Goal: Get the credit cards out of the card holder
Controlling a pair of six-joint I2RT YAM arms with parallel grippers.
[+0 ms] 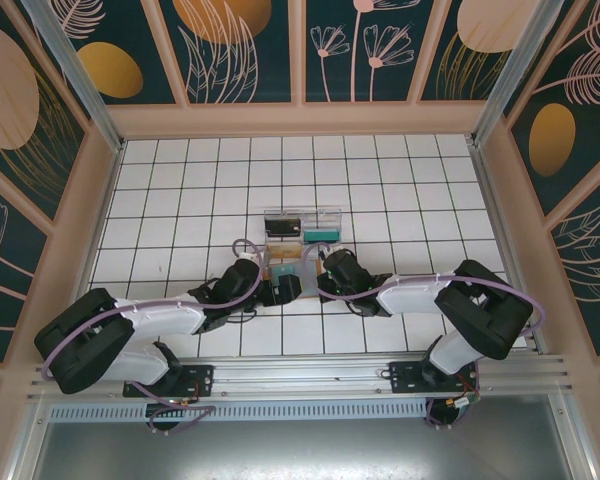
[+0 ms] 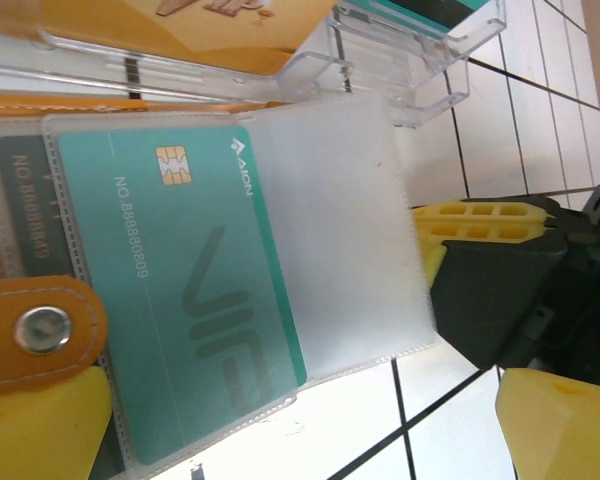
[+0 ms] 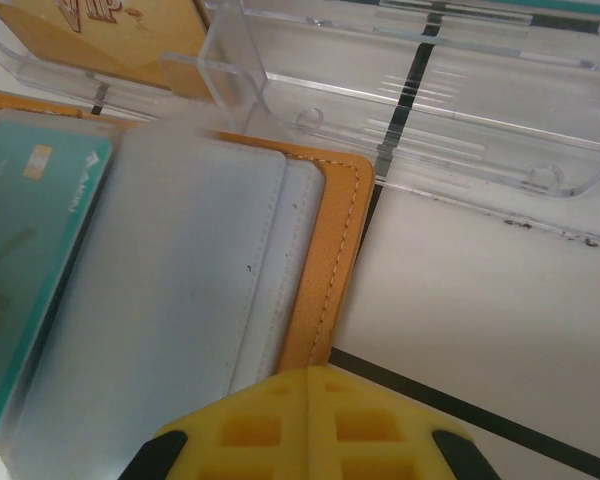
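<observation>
So, progress: partway by my read, some cards look to be out, at least two are left.
Card holder: card holder [image 3: 330,260] lies open on the table [image 3: 460,300], between the two arms, just in front of the clear tray [image 3: 430,120].
Done: an orange card [image 2: 230,30] and a teal-edged card [image 1: 322,236] sit in the tray.
Left to do: teal VIP card [image 2: 180,300] is inside its clear sleeve; dark card [image 2: 25,190] is in the sleeve beside it.
Left gripper [image 1: 283,290]: jaws spread wide over the teal card, gripping nothing.
Right gripper [image 3: 310,425]: jaws pressed together at the holder's right edge; cannot tell if they pinch the sleeve.
Next, likely: slide the teal card out.
</observation>
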